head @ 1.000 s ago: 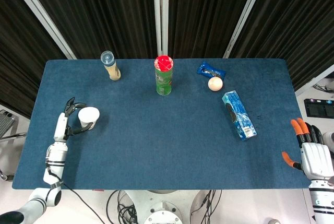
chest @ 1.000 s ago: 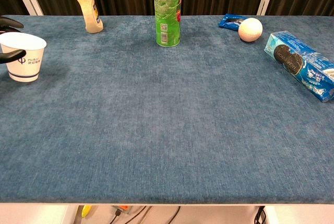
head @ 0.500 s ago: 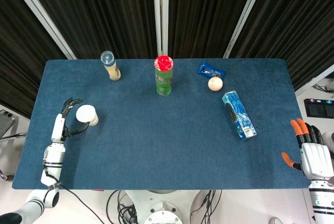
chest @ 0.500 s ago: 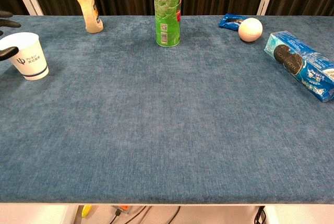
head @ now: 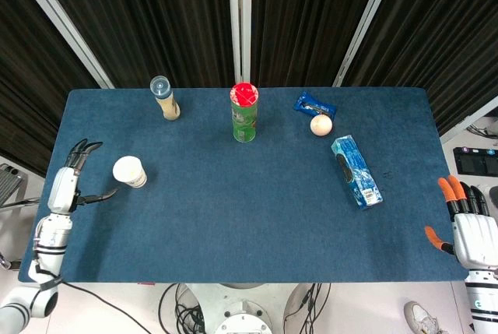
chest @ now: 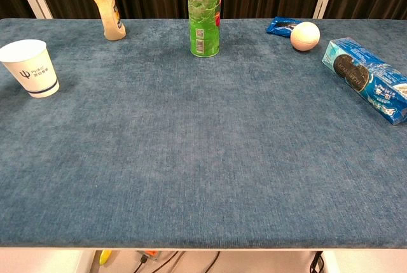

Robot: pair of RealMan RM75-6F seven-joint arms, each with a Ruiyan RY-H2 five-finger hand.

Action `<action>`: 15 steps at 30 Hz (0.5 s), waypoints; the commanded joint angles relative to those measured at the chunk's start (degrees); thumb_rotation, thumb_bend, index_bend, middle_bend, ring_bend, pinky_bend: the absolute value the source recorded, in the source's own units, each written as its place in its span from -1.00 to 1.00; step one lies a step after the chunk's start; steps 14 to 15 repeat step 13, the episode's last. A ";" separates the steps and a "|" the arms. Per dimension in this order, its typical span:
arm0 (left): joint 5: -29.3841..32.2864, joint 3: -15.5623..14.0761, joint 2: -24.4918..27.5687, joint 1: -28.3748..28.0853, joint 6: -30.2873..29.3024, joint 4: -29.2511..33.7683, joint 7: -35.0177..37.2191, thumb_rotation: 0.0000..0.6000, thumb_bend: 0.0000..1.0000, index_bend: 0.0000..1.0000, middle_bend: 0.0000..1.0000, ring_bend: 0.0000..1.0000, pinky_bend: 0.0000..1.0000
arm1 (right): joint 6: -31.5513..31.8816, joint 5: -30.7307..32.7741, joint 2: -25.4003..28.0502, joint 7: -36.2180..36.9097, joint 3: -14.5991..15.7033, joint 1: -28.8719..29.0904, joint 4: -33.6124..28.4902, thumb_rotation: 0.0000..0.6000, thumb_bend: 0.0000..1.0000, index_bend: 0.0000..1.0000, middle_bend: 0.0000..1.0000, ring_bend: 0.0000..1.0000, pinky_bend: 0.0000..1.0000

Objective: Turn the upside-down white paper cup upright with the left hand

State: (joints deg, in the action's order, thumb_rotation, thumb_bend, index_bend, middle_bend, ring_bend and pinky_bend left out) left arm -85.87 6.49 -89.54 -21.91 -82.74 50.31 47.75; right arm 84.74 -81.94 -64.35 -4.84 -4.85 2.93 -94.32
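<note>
Hovering at the table's left edge, the left hand holds nothing, fingers spread, just beside the white paper cup, which stands mouth-up and free. The right hand rests open, well apart. The likely risk: a stray fingertip brushing the light cup would topple it.

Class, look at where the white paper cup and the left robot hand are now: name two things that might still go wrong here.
1. The white paper cup stands upright, mouth up, near the table's left edge; a nudge might tip it or push it off.
2. The left robot hand hovers open just beside the cup, thumb pointing toward it, so a careless sweep may clip it.
</note>
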 commanded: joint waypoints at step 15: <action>2.62 -8.65 25.78 10.80 1.41 34.54 -52.59 1.00 -0.76 -0.91 -1.00 -1.00 -1.00 | 1.44 -0.14 -2.82 -6.28 0.08 -0.14 2.07 1.00 -0.65 -1.00 -1.00 -1.00 -1.00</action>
